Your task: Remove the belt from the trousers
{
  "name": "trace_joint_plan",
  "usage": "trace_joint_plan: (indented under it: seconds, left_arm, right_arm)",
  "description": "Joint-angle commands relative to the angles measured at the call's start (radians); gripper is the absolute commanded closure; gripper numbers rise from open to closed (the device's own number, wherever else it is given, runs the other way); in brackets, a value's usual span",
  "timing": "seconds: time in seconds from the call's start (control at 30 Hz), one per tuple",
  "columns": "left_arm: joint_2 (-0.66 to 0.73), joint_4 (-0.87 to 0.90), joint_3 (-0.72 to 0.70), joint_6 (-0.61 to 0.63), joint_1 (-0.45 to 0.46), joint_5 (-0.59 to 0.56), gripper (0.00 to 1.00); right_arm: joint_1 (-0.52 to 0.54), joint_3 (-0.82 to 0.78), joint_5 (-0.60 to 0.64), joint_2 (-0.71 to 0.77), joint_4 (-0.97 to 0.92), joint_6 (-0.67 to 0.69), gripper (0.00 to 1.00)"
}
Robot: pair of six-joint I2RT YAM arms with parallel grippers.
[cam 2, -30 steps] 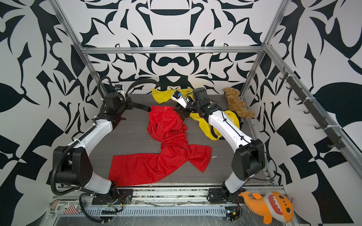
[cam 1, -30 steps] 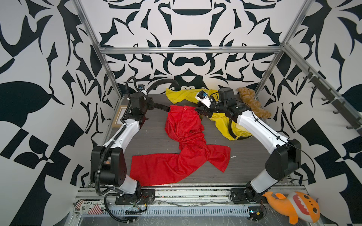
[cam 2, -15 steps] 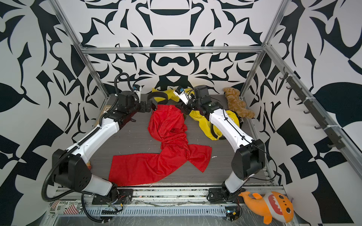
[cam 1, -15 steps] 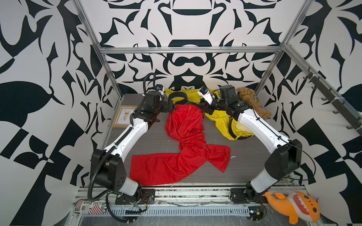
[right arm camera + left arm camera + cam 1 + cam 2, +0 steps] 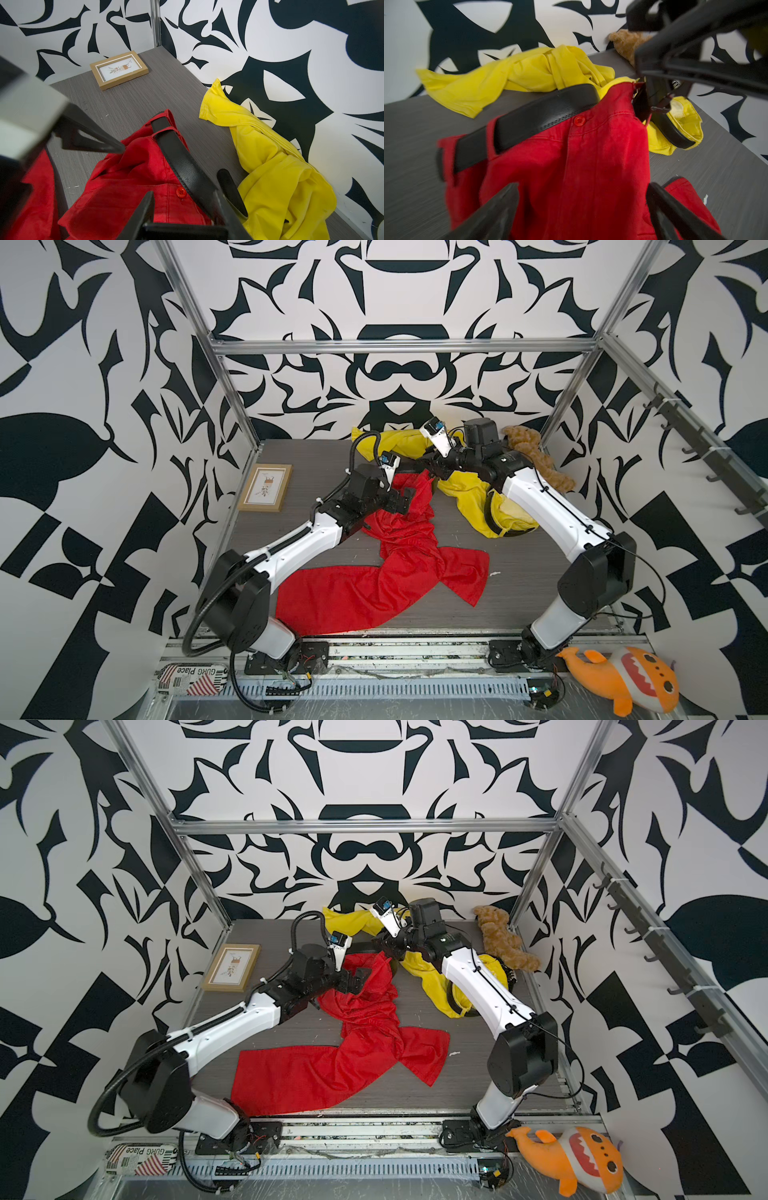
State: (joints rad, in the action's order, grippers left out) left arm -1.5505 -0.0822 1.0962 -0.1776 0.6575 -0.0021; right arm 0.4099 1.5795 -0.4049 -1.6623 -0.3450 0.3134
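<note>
Gripping belt (image 5: 182, 166) with our right gripper (image 5: 184, 199) at red trousers (image 5: 399, 539) waistband; our left gripper (image 5: 582, 187) hovers wide open above.

Black belt (image 5: 546, 112), red trousers (image 5: 374, 589), yellow trousers (image 5: 465, 499), grey table (image 5: 519, 585), black-white patterned walls (image 5: 395, 290).

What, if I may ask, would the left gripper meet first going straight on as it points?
The left gripper would probably meet the red trousers, short of the belt; depth unclear.

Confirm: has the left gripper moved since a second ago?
Yes. The left gripper has swung away from the light wooden picture frame toward the table's middle, and now hangs open over the waist of the red fabric trousers.
</note>
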Motion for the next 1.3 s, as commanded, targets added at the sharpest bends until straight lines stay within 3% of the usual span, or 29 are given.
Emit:
trace_joint_plan:
  seconds: [0.0,0.13,0.17,0.23,0.33,0.4,0.47,0.5,0.57,0.6,0.7,0.93,1.1,1.2,1.27]
  left_arm:
    - [-0.106,-0.13,0.024,-0.076,0.002,0.117,0.18]
    - [-0.235,-0.197,0.027,-0.129,0.002,0.146,0.64]
    - [-0.27,-0.212,0.032,-0.139,0.001,0.146,0.72]
    - [-0.335,-0.223,0.052,-0.153,0.001,0.15,0.78]
    - [-0.431,-0.226,0.093,-0.177,-0.002,0.151,0.79]
    - [-0.464,-0.253,0.1,-0.193,-0.006,0.147,0.73]
    - [-0.442,-0.325,0.057,-0.219,-0.013,0.148,0.57]
    - [-0.408,-0.393,0.015,-0.229,-0.013,0.148,0.4]
    - [-0.326,-0.524,-0.074,-0.238,-0.01,0.134,0.18]
    - [-0.283,-0.602,-0.123,-0.24,-0.007,0.132,0.11]
    - [-0.199,-0.754,-0.196,-0.248,0.0,0.145,0.05]
    - [-0.24,-0.972,-0.155,-0.32,0.001,0.178,0.04]
    - [-0.328,-1.019,-0.04,-0.365,0.001,0.201,0.14]
    - [-0.369,-0.998,0.023,-0.373,0.001,0.214,0.35]
    - [-0.384,-1.002,0.047,-0.375,-0.001,0.222,0.55]
  right_arm:
    - [0.007,0.066,-0.003,0.051,0.058,-0.038,1.0]
    - [0.009,0.094,-0.001,0.061,0.06,-0.054,1.0]
    - [0.009,0.108,-0.002,0.059,0.06,-0.058,1.0]
    - [0.012,0.137,-0.003,0.055,0.059,-0.066,1.0]
    - [0.019,0.186,-0.007,0.042,0.06,-0.086,1.0]
    - [0.028,0.21,-0.005,0.032,0.058,-0.101,1.0]
    - [0.04,0.235,0.011,0.02,0.051,-0.115,1.0]
    - [0.046,0.249,0.025,0.013,0.041,-0.119,1.0]
    - [0.061,0.268,0.059,0.001,0.018,-0.129,1.0]
    - [0.067,0.276,0.075,-0.003,0.011,-0.137,1.0]
    - [0.079,0.285,0.113,-0.007,0.006,-0.17,1.0]
    - [0.095,0.283,0.126,-0.001,0.022,-0.232,1.0]
    - [0.107,0.275,0.124,0.007,0.02,-0.244,1.0]
    - [0.112,0.263,0.124,0.012,0.02,-0.252,1.0]
    - [0.113,0.254,0.123,0.013,0.017,-0.258,1.0]
